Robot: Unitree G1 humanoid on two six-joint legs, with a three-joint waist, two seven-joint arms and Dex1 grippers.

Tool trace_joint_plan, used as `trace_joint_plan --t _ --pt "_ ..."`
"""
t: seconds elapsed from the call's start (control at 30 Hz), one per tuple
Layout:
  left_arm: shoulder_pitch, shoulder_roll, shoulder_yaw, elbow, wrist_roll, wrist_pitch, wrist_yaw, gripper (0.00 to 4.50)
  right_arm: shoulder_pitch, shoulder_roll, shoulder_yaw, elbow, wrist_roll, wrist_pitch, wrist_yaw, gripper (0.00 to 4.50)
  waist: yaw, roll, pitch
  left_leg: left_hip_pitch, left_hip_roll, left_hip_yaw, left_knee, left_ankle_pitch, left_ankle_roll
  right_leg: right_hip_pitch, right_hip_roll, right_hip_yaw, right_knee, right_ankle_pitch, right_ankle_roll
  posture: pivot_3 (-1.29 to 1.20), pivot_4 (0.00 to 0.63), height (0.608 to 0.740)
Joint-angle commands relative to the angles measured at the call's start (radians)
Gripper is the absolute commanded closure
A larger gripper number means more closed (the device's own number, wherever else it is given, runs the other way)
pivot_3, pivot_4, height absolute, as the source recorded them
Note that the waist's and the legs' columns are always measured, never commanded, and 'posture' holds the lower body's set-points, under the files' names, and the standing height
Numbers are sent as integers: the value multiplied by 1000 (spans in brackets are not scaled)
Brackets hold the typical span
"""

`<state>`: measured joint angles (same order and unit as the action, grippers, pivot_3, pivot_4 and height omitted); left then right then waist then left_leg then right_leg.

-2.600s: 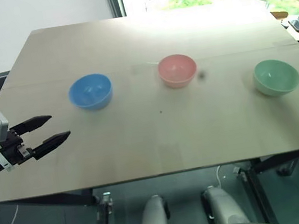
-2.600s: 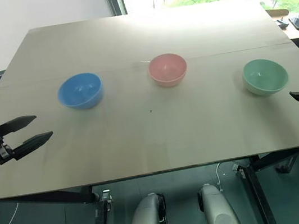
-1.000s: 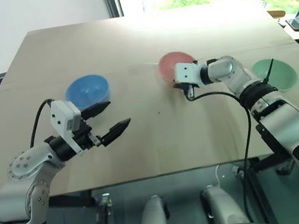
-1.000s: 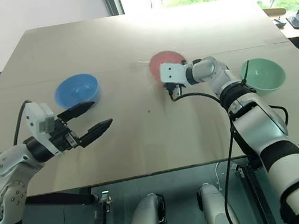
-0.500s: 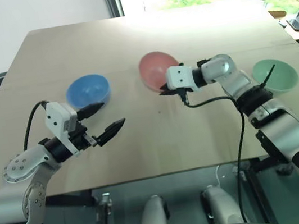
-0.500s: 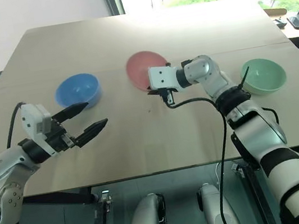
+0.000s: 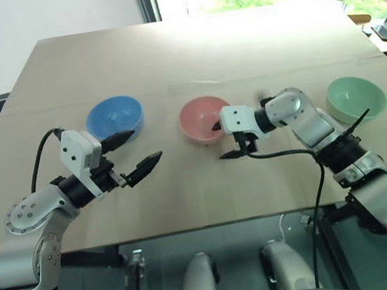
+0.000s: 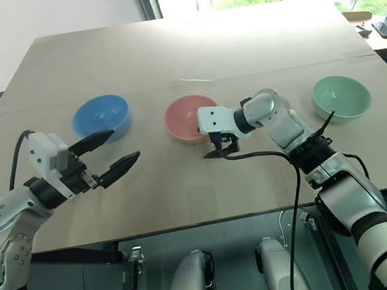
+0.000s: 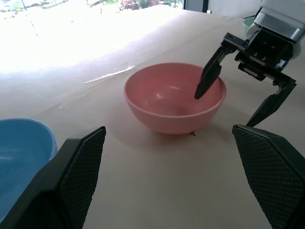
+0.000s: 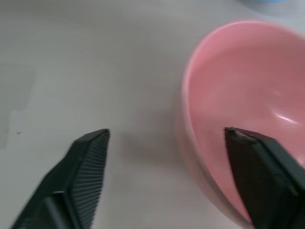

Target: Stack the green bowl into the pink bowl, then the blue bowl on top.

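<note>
The pink bowl [image 7: 202, 118] sits upright in the middle of the table. My right gripper [image 7: 219, 141] is open at its right rim, with one finger over the rim and the other outside, low by the tabletop; the left wrist view shows the same straddle on the pink bowl [image 9: 174, 98]. Left of it is the blue bowl [image 7: 114, 118]. The green bowl [image 7: 355, 97] stands at the far right. My left gripper [image 7: 135, 148] hovers open and empty near the blue bowl, pointing toward the pink one.
The wooden table [image 7: 186, 50] has broad bare room behind the bowls. Its front edge [image 7: 206, 225] lies just below both arms. A black cable [image 7: 314, 170] hangs from my right arm over that edge. A window runs along the far side.
My right gripper brought the tilted pink bowl nearer and leftward, set it down upright and opened. The left gripper stayed where it was.
</note>
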<state>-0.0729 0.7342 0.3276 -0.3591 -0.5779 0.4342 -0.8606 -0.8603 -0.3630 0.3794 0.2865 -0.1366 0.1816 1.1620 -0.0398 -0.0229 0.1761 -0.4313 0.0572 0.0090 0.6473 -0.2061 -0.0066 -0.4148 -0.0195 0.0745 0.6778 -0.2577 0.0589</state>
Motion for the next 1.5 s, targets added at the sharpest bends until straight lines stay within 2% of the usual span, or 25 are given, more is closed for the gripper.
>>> trace_joint_plan --t 0.03,0.2,0.33,0.47,0.67,0.87,0.9,0.93,1.0,1.17,1.23,1.27,1.33,1.5 --pt "-2 6 -14 -36 -56 -13 -71 0 33 -48 -123 -193 75 137 -45 98 4 0 0 0 0 0 0 0 0 0 0 0 0 0 0 0 150 740" --pt "-47 7 -82 -32 -105 -14 -182 0 171 -153 -271 -415 146 330 -113 98 18 -1 0 0 0 -1 0 0 0 1 0 -1 -1 0 0 0 150 740" --pt "-160 -9 -159 34 -86 -32 -230 0 301 -234 -431 -498 107 465 -288 98 27 -1 0 0 0 -1 1 0 0 1 0 -1 -1 0 0 0 150 740" --pt "-242 -32 -215 99 -57 -47 -253 0 423 -274 -527 -498 48 525 -457 98 25 -1 -1 0 -1 0 1 0 0 1 0 0 -1 0 0 0 150 740" --pt "-279 -40 -251 156 -27 -78 -295 0 481 -268 -534 -514 59 589 -547 98 -4 0 -1 1 0 2 0 0 0 0 1 3 0 0 0 0 150 740" --pt "-280 -39 -242 157 -26 -80 -296 0 492 -266 -536 -448 68 587 -610 98 -1 0 -1 0 0 1 1 0 0 0 1 3 -1 0 0 0 150 740" --pt "-275 -39 -239 153 -26 -79 -293 0 493 -267 -537 -435 73 585 -613 339 -1 -1 -1 0 -1 2 1 0 0 0 1 3 -1 0 0 0 150 740" --pt "-270 -39 -237 149 -26 -78 -291 0 492 -267 -538 -425 79 583 -616 339 -1 0 -1 0 -1 2 1 0 0 0 1 3 -1 0 0 0 150 740" --pt "-262 -38 -232 144 -26 -77 -288 0 485 -269 -538 -400 89 572 -620 1121 -1 0 -1 0 -1 1 1 0 0 0 1 3 -1 0 0 0 150 740" --pt "-252 -37 -223 139 -24 -77 -276 0 463 -287 -513 -333 91 515 -616 2681 -1 0 -1 0 0 1 1 0 0 0 1 3 -1 0 0 0 150 740" --pt "-247 -35 -216 138 -25 -76 -270 0 453 -294 -501 -329 90 496 -609 3238 -1 0 -1 0 0 1 1 0 0 0 1 3 -1 0 0 0 150 740" --pt "-242 -34 -211 136 -26 -75 -265 0 445 -299 -492 -337 91 489 -600 3372 -1 0 -1 0 0 1 1 0 0 0 1 3 -1 0 0 0 150 740" --pt "-232 -34 -203 132 -26 -73 -252 0 427 -306 -468 -353 91 429 -584 4249 -3 0 -1 0 0 1 0 0 0 0 1 3 -1 0 0 0 150 740" --pt "-210 -41 -189 127 -16 -77 -213 0 351 -263 -408 -397 118 397 -570 4249 -3 0 -1 1 0 1 0 0 0 0 1 3 -1 0 0 0 150 740"
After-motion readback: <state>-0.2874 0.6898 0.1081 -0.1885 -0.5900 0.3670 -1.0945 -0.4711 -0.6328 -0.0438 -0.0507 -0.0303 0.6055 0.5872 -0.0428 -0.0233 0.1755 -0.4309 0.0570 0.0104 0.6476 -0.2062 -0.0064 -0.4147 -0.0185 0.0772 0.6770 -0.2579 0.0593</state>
